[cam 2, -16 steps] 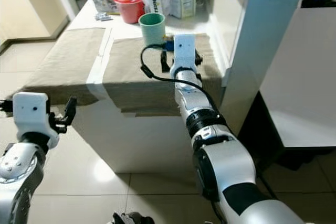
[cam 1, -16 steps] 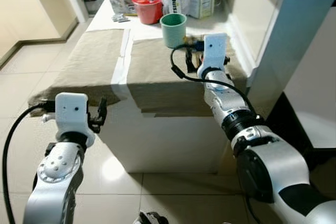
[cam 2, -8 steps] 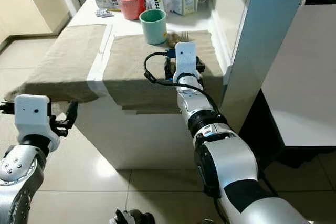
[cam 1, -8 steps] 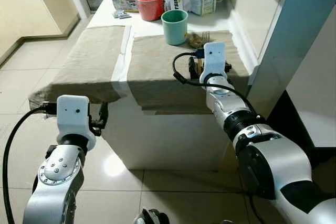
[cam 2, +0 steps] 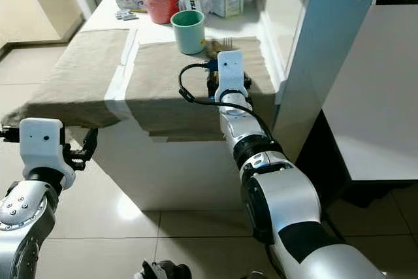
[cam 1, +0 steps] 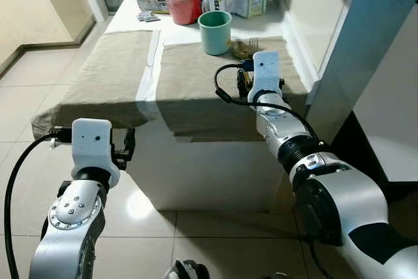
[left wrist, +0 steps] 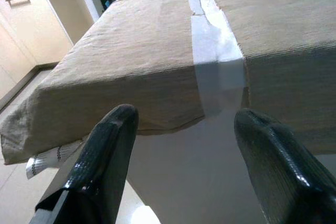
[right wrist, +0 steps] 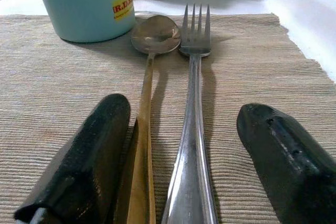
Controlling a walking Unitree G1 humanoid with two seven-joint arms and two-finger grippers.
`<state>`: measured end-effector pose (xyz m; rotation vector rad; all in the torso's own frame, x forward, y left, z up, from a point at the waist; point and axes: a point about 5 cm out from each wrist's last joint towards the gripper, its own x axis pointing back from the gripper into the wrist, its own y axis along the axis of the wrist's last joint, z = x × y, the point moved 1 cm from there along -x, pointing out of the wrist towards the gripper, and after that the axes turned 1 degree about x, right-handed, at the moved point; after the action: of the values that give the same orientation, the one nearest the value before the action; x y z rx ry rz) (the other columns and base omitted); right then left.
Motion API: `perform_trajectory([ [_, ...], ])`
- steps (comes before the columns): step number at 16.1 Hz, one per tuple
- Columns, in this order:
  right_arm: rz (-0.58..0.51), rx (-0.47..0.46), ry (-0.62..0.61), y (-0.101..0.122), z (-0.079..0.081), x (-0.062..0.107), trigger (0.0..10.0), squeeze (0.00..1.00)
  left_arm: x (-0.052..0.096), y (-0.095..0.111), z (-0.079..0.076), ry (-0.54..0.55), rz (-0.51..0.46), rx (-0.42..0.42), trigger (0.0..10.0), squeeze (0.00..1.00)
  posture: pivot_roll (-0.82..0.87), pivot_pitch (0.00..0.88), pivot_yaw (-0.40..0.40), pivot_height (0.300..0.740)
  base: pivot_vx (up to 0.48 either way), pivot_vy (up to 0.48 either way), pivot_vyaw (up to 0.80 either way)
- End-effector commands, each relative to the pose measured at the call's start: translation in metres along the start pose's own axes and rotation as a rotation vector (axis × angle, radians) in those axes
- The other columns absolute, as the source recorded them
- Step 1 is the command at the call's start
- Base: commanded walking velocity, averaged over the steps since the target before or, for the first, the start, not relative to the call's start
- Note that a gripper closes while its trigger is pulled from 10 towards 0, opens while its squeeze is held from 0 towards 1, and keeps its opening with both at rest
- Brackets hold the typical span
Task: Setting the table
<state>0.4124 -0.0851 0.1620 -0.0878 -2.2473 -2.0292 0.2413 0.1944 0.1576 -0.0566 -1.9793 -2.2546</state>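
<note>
The right gripper (right wrist: 181, 182) hovers fingers apart over a silver metal fork (right wrist: 193, 129) and gold-handled spoon (right wrist: 148, 103) lying side by side on the beige woven placemat (right wrist: 63, 87) beside the mint-green cup (right wrist: 84, 3). Cutlery placement looks finished; next comes backing away. The left gripper (left wrist: 191, 177) idles open.

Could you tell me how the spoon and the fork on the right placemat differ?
The spoon has a rounded bowl, while the fork ends in tines. The spoon's handle looks golden; the fork's is silver. The spoon lies nearer the green cup, the fork on its far side. Both lie flat, side by side on the placemat, between the right gripper's open fingers.
</note>
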Motion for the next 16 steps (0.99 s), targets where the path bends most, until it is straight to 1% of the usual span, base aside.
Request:
perform_trajectory([
  [1,0.097,-0.013,0.010,-0.021,0.002,0.003,0.0,0.00,0.001,0.005,0.000,0.000,-0.014,-0.005,10.0,0.00,0.14,0.107,0.116,0.740,0.000,0.000,0.00],
  [6,0.117,-0.013,0.028,-0.025,0.004,0.004,0.0,0.00,-0.001,0.004,-0.002,-0.009,-0.007,0.000,10.0,0.00,0.14,0.109,0.110,0.740,0.000,0.000,0.00],
  [12,0.111,-0.007,0.070,-0.025,0.012,0.005,0.0,0.00,-0.001,0.004,-0.002,-0.008,-0.005,0.000,10.0,0.00,0.14,0.113,0.112,0.740,0.000,0.000,0.00],
  [13,0.110,-0.010,0.069,-0.024,0.011,0.005,0.0,0.00,-0.001,0.004,-0.001,-0.007,-0.004,0.000,10.0,0.00,0.14,0.114,0.111,0.740,0.000,0.000,0.00],
  [16,0.061,0.002,0.066,-0.013,0.011,0.003,0.0,0.00,-0.001,0.004,-0.001,-0.006,-0.004,0.000,10.0,0.00,0.14,0.118,0.112,0.740,0.000,0.000,0.00],
])
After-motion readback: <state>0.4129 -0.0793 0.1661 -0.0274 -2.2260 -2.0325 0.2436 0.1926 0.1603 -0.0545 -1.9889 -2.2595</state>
